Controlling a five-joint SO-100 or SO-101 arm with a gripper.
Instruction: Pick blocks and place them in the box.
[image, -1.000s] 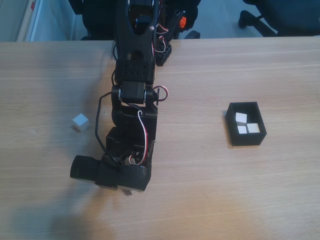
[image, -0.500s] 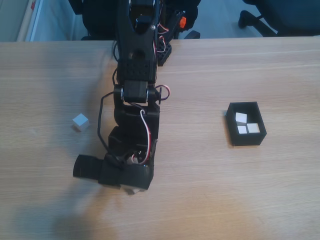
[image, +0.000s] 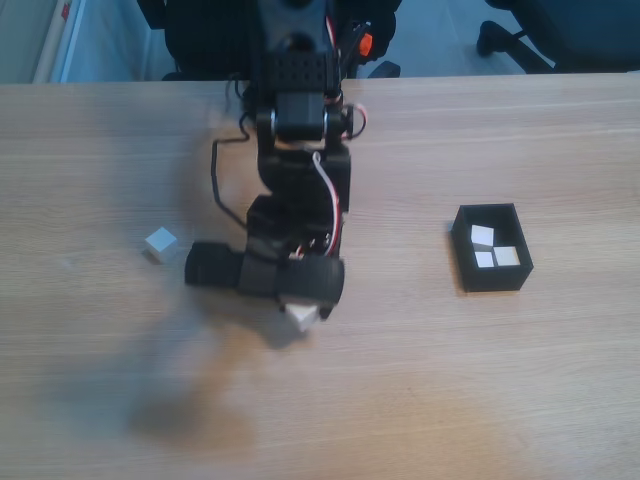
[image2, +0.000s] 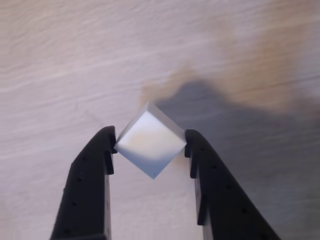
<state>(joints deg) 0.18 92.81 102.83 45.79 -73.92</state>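
Gripper (image2: 150, 145): closed on one white block (image2: 150, 144), gripped corner to corner between both fingertips, turned diamond-wise, held above the wooden table (image2: 75, 60) with its shadow below. In the fixed view the held block (image: 303, 316) protrudes under the gripper (image: 300, 305), left of the black box (image: 491, 276). Box holds white blocks (image: 490, 248). Loose block (image: 160, 243) lies on the table, left of the arm.
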